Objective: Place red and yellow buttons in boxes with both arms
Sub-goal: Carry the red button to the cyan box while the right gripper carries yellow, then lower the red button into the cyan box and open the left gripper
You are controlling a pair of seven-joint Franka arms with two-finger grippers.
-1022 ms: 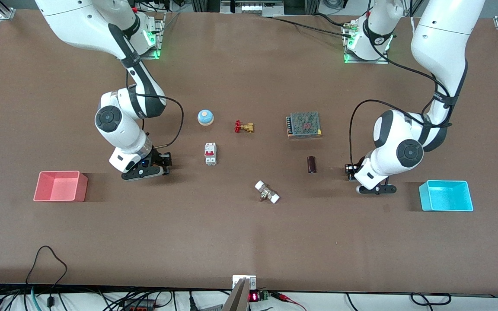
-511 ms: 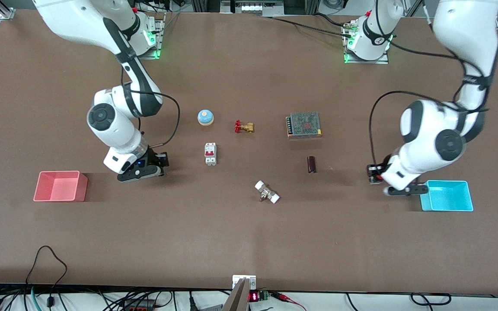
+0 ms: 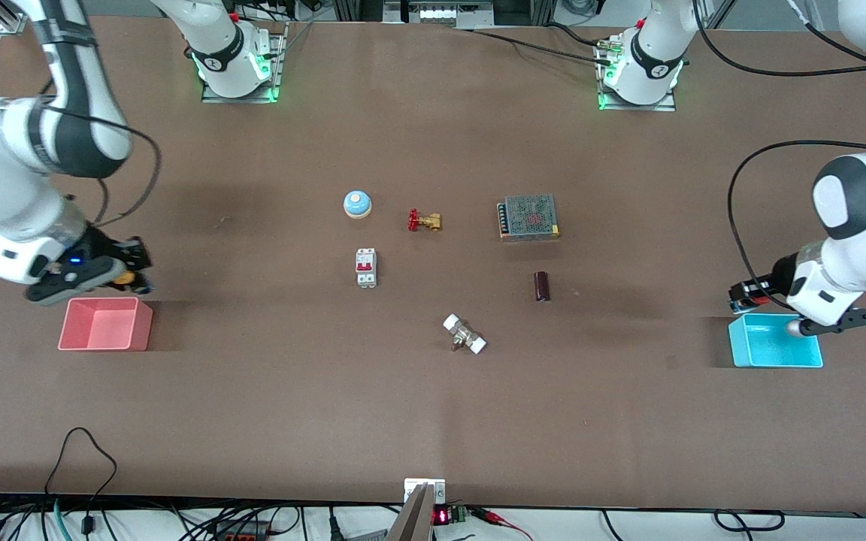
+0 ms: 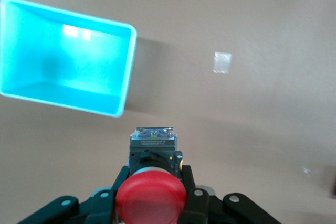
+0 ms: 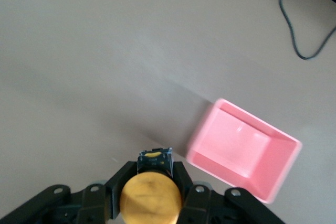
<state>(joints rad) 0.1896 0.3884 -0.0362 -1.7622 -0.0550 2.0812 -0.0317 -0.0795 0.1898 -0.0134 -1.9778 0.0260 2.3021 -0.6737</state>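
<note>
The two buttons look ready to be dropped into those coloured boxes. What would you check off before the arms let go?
1. Left end effector shut on the red button: ok.
2. Right end effector shut on the yellow button: ok.
3. Red button over the cyan box: not ok; in the left wrist view the box sits off to one side of it.
4. Yellow button over the pink box: not ok; the right wrist view shows it over bare table beside the box.
5. Both boxes empty and upright: ok.
6. Height above the boxes suits a gentle drop: cannot tell.
</note>
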